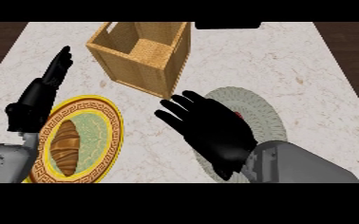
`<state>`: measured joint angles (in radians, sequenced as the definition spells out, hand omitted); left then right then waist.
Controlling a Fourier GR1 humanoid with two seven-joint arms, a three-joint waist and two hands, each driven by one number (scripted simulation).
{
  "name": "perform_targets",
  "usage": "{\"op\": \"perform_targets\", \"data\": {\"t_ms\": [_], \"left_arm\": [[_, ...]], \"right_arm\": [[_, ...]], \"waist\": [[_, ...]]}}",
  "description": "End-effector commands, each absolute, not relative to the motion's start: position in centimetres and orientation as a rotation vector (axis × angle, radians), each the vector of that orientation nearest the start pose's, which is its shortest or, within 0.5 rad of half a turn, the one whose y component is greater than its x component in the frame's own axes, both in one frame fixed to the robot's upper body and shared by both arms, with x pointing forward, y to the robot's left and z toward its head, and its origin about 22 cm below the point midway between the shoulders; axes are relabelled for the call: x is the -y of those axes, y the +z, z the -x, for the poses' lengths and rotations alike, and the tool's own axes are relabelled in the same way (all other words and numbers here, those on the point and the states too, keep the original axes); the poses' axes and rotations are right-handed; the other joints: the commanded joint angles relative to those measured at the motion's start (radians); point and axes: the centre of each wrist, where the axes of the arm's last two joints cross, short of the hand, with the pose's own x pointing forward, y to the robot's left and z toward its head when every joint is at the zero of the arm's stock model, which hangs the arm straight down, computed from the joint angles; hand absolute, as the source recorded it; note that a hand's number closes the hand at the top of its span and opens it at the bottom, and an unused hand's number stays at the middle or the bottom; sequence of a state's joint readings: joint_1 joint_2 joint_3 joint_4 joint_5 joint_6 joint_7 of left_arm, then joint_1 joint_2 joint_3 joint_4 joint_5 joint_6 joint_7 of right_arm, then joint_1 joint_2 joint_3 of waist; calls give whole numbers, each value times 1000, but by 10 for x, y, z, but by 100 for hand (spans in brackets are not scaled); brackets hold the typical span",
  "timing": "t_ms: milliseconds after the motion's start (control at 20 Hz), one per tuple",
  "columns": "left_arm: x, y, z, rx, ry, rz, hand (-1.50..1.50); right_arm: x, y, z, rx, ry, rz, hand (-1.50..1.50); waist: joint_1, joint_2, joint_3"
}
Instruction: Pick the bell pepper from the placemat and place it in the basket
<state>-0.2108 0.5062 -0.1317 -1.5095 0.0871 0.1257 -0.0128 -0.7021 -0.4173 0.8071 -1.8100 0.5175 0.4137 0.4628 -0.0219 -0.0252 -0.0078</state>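
Counter (280, 52): pale marble-look top with faint tan veining, flat and smooth; one of it, with dark wood showing at the far left and right corners.
Basket (165, 52): one square, open-topped box with tan woven-textured walls and a lighter woven floor, standing tilted to the view at the counter's far middle; nothing shows inside.
Placemat (263, 109): one round, grey-green mat with a ribbed, coiled texture, lying right of centre; its near left part is covered by the right hand.
Bell pepper (239, 115): one, seen only as a small red patch at the edge of the right hand, on the placemat; its shape is mostly hidden.
Right hand (210, 128): black, fingers spread and fairly straight, lying over the pepper and mat; whether it touches the pepper I cannot tell.
Left hand (49, 83): black, fingers straight and together, pointing up at the left edge, resting beside the plate.
Plate (112, 123): one round plate, yellow rim with a brown key pattern and a pale green centre.
Croissant (67, 147): one, brown, ridged and crescent-long, lying on the plate.
Dark object (228, 25): one flat black shape at the far edge, unclear.
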Motion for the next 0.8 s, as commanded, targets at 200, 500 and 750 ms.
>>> {"op": "perform_targets", "data": {"t_ms": [200, 500, 750], "left_arm": [[-279, 62, -292, 1712, -365, -304, 0], [-300, 64, -270, 1723, -377, -301, 0], [-299, 73, -276, 1707, -372, -287, 0]], "right_arm": [[72, 222, -241, 1204, 2106, 600, -150], [71, 217, -245, 1071, 2073, 590, -150], [88, 203, -266, 1023, 2071, 594, -150]], "waist": [[3, 18, 4], [24, 19, 7], [27, 25, 8]]}}
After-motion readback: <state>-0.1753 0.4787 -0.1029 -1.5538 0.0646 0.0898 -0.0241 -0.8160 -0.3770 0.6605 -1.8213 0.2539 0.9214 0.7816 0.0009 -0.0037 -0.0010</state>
